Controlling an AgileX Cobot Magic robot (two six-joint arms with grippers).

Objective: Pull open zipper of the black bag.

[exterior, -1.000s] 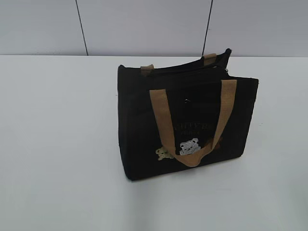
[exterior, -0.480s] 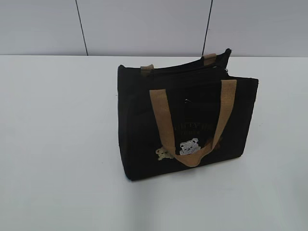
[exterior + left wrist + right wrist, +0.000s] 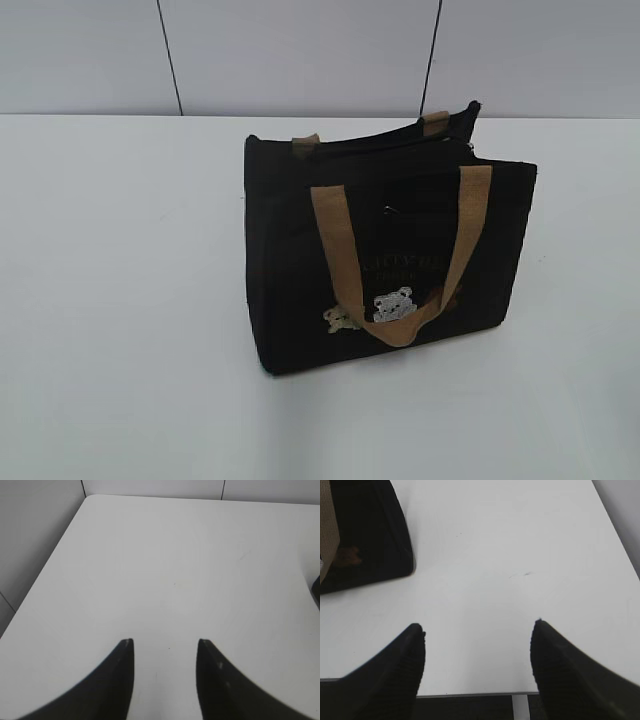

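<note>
The black bag (image 3: 385,265) stands upright on the white table (image 3: 120,300), right of centre in the exterior view. One tan handle (image 3: 340,245) hangs down over its front and the bear patches. The zipper (image 3: 392,152) runs along the dark top between the two sides; I cannot make out its pull. Neither arm shows in the exterior view. My left gripper (image 3: 165,642) is open over bare table, with a sliver of the black bag (image 3: 316,587) at the far right edge. My right gripper (image 3: 480,627) is open and empty; a corner of the black bag (image 3: 367,535) lies ahead to its left.
A grey panelled wall (image 3: 300,55) stands behind the table. The table's near edge (image 3: 470,694) runs just under the right gripper's fingertips. The table's left edge and back corner (image 3: 82,497) show in the left wrist view.
</note>
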